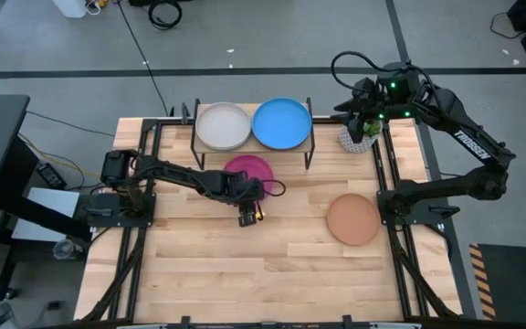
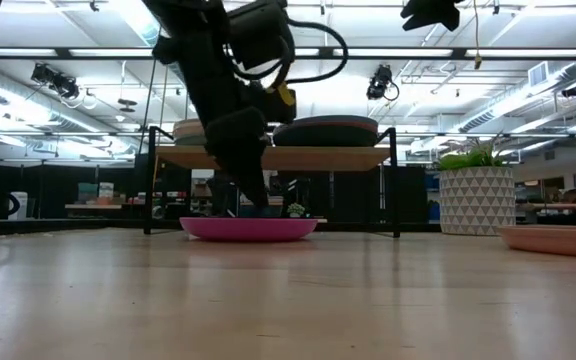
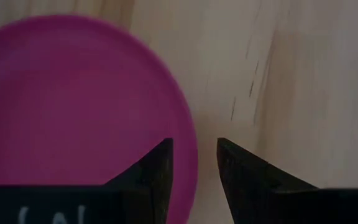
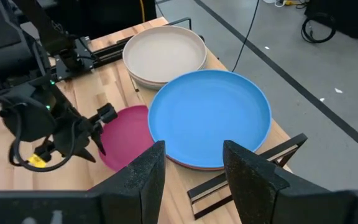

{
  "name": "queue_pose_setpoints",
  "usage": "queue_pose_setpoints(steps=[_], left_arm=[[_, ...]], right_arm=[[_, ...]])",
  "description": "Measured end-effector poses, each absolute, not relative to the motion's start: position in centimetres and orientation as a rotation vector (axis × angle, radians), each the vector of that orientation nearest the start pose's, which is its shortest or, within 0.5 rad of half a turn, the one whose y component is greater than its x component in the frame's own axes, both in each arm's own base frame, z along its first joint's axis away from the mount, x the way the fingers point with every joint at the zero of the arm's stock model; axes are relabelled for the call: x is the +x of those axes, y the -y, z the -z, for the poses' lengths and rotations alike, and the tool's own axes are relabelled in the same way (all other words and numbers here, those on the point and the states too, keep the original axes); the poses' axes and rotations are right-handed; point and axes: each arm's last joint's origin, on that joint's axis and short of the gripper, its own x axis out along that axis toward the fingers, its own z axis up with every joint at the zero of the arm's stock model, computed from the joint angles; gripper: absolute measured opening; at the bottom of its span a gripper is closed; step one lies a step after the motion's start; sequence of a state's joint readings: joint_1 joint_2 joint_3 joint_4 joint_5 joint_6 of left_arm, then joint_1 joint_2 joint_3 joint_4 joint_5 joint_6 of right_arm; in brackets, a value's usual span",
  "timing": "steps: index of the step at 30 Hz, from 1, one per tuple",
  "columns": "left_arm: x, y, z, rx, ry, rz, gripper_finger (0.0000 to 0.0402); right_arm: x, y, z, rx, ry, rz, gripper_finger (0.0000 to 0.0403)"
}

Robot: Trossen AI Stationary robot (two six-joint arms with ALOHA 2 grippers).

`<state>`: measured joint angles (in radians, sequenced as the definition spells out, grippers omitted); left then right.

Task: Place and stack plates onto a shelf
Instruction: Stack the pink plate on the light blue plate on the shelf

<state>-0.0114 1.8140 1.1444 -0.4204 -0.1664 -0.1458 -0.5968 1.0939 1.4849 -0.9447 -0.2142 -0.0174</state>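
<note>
A magenta plate (image 1: 249, 169) lies flat on the table in front of the shelf (image 1: 254, 146). My left gripper (image 3: 194, 165) is open and low over the plate's near-right rim (image 3: 190, 155). One finger is over the plate's inside and the other is over the bare table. On the shelf, a cream-white plate (image 4: 165, 55) and a blue plate (image 4: 210, 117) each top a small stack. A tan plate (image 1: 352, 219) rests on the table to the right. My right gripper (image 4: 191, 174) is open, raised high beyond the shelf's right end. My left gripper points down with its fingers (image 3: 160, 168) on either side of the magenta plate's rim (image 2: 268, 222), and the plate lies flat on the table. I cannot tell whether either finger touches the plate.
A white patterned plant pot (image 1: 358, 139) stands by the table's far right corner, beside the shelf and under my right arm. Black rails (image 1: 393, 155) run along the table's left and right sides. Bare wood lies toward the near edge (image 1: 254, 274).
</note>
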Motion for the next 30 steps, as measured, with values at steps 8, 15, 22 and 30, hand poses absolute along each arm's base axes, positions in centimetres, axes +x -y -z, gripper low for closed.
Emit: queue_pose_setpoints(steps=[8, 15, 22, 30], left_arm=[[34.9, 0.0, -15.1, -0.027, -1.094, -0.22, 0.0131], [34.4, 0.0, -14.2, -0.025, -1.122, -0.22, 0.0093], [35.1, 0.0, -15.3, -0.149, -1.091, -0.113, 0.0017], [37.1, -1.0, -24.9, -0.402, -0.824, 0.203, 0.0016]], right_arm=[[15.6, 9.8, -43.6, 0.216, -0.512, 0.374, 0.0167], [15.6, 9.8, -43.6, 0.219, -0.512, 0.375, 0.0167], [15.6, 9.8, -43.6, 0.218, -0.511, 0.375, 0.0167], [15.6, 9.8, -43.6, 0.199, -0.515, 0.374, 0.0167]])
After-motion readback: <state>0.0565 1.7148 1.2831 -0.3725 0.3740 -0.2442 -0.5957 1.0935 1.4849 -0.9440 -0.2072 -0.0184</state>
